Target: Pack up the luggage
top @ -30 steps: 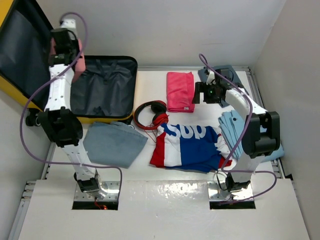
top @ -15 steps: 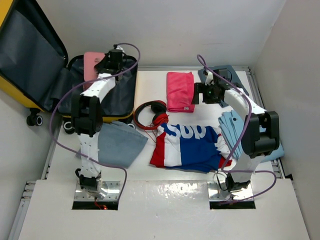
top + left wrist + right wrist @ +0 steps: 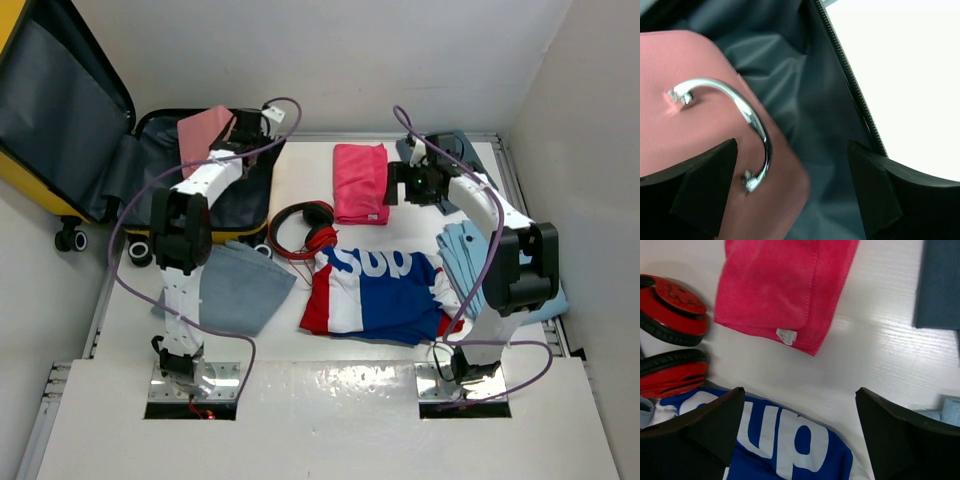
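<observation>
Since the luggage (image 3: pixel 70 120) lies open at the far left corner of the tabletop (image 3: pixel 300 165), lid propped up to the left and base flat, it probably handles as a stiff, fairly heavy shell. Its yellow plastic looks glossy and likely slippery, and its wheels could let it roll. The black trim along the lid's free edge seems the surest place to take hold (the slack grey lining would only bunch).

Inside the base rests a small pink case (image 3: pixel 203 128), grainy-skinned with a curved chrome handle (image 3: pixel 740 107). The left hand (image 3: pixel 790 192) hovers over it, fingers spread wide, gripping nothing.

Elsewhere on the tabletop:
- a folded grey-blue cloth (image 3: pixel 235 285), soft and limp
- red headphones (image 3: pixel 300 230) with padded black rims
- a fleecy pink towel (image 3: pixel 360 180)
- a red, white and blue shirt (image 3: pixel 380 290)

The right hand (image 3: pixel 800 432) hangs above the gap between towel and shirt, fingers equally wide and empty. Beyond it lie pale blue clothing (image 3: pixel 460 255) and a dark blue-grey cloth (image 3: pixel 455 145).
</observation>
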